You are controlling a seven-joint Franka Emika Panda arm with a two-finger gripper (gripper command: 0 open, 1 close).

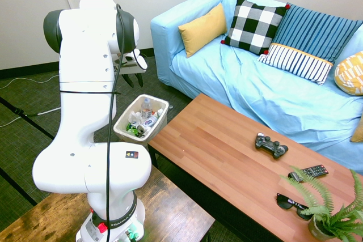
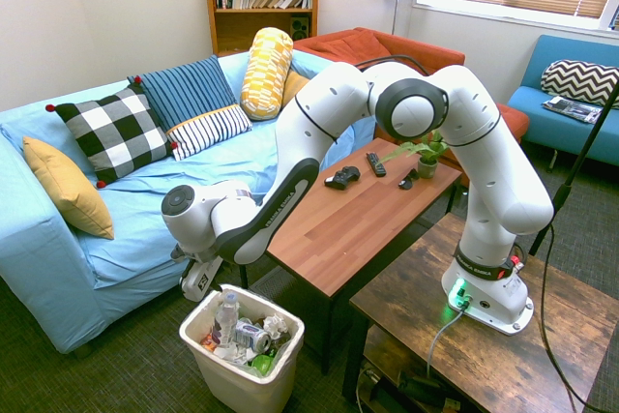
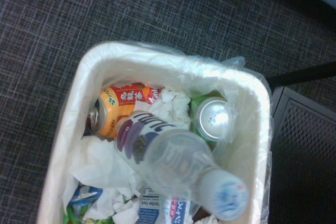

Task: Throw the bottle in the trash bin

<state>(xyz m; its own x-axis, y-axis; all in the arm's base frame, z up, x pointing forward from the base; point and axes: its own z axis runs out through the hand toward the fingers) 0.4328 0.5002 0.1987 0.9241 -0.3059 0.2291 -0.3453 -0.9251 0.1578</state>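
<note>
Second exterior view: a blue sofa [image 2: 145, 220] with cushions sits behind a wooden table [image 2: 368, 210]. The white arm [image 2: 319, 142] reaches down over the floor beside the table's end. Its gripper [image 2: 200, 282] hangs just above the bin [image 2: 242, 384], at the rim; I cannot tell how far its fingers are spread, and it does not appear to hold anything. The bottle [image 2: 227, 314] stands upright inside the bin, cap up, among cans and crumpled paper. The wrist view shows the bottle [image 3: 178, 163] close up, leaning on the litter, with an orange can [image 3: 113, 111] and a green can [image 3: 212, 116] beside it.
</note>
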